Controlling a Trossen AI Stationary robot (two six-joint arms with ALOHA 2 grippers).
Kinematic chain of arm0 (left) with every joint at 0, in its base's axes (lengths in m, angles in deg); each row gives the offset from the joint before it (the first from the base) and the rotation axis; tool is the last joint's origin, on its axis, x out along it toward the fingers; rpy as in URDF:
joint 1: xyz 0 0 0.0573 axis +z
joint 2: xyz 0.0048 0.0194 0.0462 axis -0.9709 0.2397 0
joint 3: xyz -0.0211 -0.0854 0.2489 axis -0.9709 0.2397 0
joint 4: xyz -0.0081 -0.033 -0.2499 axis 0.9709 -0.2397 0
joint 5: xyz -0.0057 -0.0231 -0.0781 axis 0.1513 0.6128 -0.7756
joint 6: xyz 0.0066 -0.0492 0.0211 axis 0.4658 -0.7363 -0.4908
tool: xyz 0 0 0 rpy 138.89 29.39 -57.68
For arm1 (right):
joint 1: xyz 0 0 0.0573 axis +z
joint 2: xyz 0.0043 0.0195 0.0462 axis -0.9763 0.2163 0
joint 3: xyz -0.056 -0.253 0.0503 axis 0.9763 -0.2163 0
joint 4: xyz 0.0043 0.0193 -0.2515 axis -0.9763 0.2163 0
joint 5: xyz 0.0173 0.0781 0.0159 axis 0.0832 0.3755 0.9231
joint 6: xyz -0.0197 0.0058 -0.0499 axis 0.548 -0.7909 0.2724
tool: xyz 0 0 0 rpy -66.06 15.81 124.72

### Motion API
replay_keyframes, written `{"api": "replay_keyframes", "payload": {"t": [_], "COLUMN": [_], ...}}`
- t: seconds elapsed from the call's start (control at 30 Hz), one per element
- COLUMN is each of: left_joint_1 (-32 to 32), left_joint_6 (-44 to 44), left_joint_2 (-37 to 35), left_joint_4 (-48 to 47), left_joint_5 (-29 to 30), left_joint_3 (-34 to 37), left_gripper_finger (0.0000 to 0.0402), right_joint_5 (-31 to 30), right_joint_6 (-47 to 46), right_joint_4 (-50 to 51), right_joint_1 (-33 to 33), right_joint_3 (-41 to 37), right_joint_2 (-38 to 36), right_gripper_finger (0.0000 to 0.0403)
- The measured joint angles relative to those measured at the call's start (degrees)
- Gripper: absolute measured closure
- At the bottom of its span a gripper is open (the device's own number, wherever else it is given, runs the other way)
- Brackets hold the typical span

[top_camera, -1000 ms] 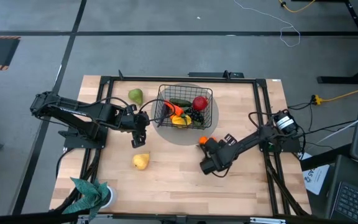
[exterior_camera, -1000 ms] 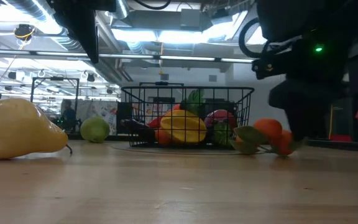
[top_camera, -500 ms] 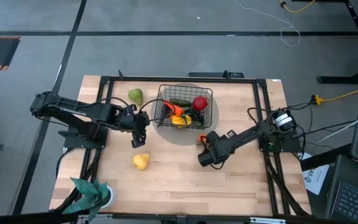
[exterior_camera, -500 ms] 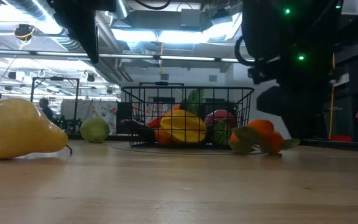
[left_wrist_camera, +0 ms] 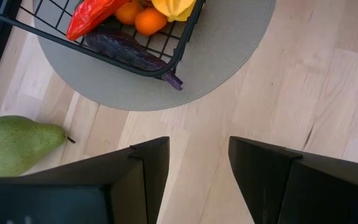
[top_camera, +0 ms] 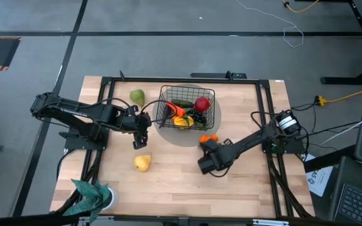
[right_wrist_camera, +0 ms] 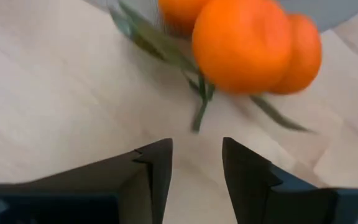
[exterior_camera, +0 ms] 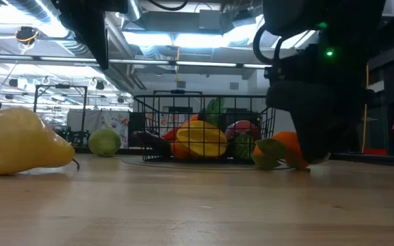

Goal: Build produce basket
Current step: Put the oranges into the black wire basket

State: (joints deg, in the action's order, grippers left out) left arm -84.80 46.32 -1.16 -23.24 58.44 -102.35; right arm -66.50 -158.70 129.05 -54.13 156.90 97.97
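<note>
Hovering w/ jaws spread and empty, the right gripper [top_camera: 207, 164] is lined up on the oranges [top_camera: 208, 138] lying just outside the basket [top_camera: 168, 95] at mid-desk, presumably for a pick, while the left gripper [top_camera: 139, 140], jaws also spread, is parked beside the basket w/ nothing held

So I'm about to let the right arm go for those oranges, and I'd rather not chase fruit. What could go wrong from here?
1. The oranges are round and joined by leafy stems; the right gripper, open just short of them, may nudge them into rolling.
2. They lie at the edge of the grey mat by the basket, so a push could shove them against the wire.
3. The yellow pear and green pear still lie loose.
</note>
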Motion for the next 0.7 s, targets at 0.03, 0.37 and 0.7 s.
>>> {"api": "replay_keyframes", "payload": {"t": [0.03,0.37,0.7], "left_joint_1": [0.0,0.0,0.0], "left_joint_6": [0.0,0.0,0.0], "left_joint_2": [0.0,0.0,0.0], "left_joint_4": [0.0,0.0,0.0], "left_joint_5": [0.0,0.0,0.0], "left_joint_3": [0.0,0.0,0.0], "left_gripper_finger": [0.0247,0.0247,0.0247], "right_joint_5": [-0.6,-1.2,-7.1], "right_joint_6": [0.0,2.0,2.0], "right_joint_4": [-0.2,-7.2,-12.4], "right_joint_1": [-0.3,-4.2,-5.3], "right_joint_3": [0.0,-3.7,-7.6], "right_joint_2": [0.0,0.0,-0.2], "right_gripper_finger": [0.0273,0.0273,0.0273]}}
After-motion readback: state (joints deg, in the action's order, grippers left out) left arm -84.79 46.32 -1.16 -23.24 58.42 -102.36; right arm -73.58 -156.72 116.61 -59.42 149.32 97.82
